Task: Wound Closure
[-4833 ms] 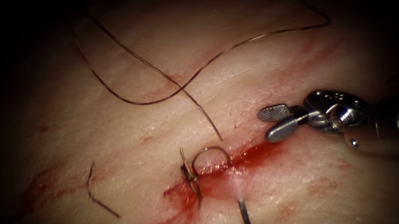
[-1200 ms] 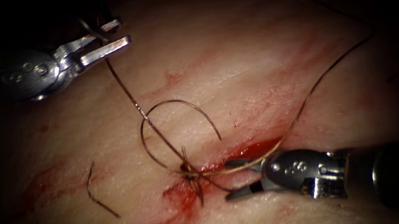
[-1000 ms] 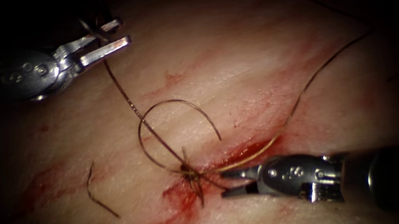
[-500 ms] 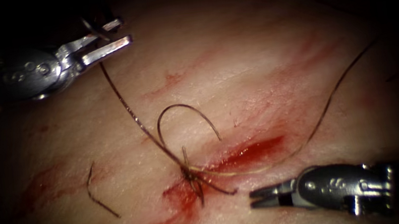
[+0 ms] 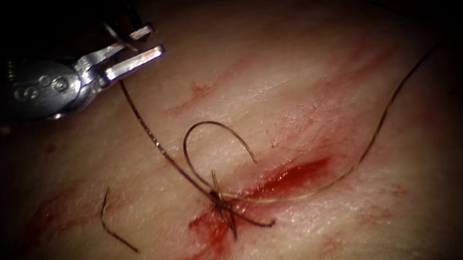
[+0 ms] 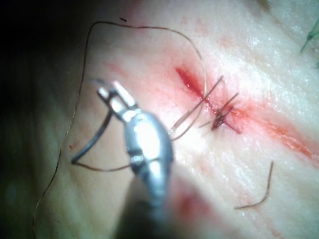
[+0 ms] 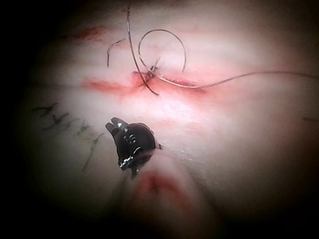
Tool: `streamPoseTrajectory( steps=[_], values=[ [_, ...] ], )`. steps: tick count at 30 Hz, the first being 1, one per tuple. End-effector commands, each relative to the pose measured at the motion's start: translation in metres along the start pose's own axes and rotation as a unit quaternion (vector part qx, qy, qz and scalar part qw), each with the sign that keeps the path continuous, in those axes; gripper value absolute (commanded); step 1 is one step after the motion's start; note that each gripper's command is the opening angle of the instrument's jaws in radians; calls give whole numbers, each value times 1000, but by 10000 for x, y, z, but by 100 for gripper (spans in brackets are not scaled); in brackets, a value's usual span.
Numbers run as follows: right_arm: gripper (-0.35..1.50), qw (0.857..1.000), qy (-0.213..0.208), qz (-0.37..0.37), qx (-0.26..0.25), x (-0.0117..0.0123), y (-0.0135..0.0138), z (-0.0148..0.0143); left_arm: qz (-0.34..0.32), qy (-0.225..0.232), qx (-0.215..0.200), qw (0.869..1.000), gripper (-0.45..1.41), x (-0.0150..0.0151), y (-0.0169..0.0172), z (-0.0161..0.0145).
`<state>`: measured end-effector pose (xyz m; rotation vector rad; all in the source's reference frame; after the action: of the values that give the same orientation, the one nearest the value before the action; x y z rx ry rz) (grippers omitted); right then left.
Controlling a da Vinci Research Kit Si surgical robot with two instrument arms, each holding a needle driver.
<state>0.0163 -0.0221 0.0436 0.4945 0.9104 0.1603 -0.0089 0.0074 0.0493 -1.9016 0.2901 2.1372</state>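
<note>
While the needle (image 6: 92, 142) is being clamped near one end of its curve by the left tool (image 5: 155, 39), well up-left of the knot (image 5: 216, 197) and out of the tissue (image 5: 296, 81), the thread (image 5: 149, 128) is being led almost straight to the knot on the cut (image 5: 290, 176), probably for tension. Nothing is being held by the right tool (image 7: 113, 125), which is away from the knot.

Left tool (image 5: 138, 44) sits upper left of the cut (image 5: 284, 178), jaws parted, needle (image 5: 124, 34) crossing between them near the tips. Thread (image 5: 152, 135) runs from there down to the knot (image 5: 217, 198) on the cut, forms a small loop (image 5: 207, 126) above it, then trails off right. Red fluid (image 5: 299, 173) pooled along the cut. Cut thread piece (image 5: 110, 224) lies on the tissue (image 5: 297, 92), left of the knot.
</note>
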Motion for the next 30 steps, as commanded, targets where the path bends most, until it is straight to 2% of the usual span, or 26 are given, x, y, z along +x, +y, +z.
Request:
streamPoseTrajectory(
  steps=[1,3,4,5,10,18,24,30],
  values=[
    [32,1000,3,-2,-2,-1,3,30,0,1,-1,1000,-45,-6,2,5],
    [74,1000,-3,-3,-18,-10,16,50,0,1,-1,1000,-45,-6,2,4],
    [84,1000,-10,-3,-28,-20,28,63,0,1,-1,1000,-45,-5,2,3],
    [84,1000,-10,-3,-28,-20,28,63,0,1,-1,1000,-45,-5,2,3],
    [101,998,-20,0,-54,-45,65,81,-1,2,-4,1000,-45,-6,1,-2],
    [101,997,-23,0,-80,-62,102,87,0,2,-4,1000,-45,-6,2,-2],
    [99,996,-24,-1,-84,-79,124,121,0,2,-4,1000,-45,-6,2,-3],
    [91,996,-19,-1,-89,-85,138,134,0,3,-5,1000,-45,-6,2,-6]
  ],
)
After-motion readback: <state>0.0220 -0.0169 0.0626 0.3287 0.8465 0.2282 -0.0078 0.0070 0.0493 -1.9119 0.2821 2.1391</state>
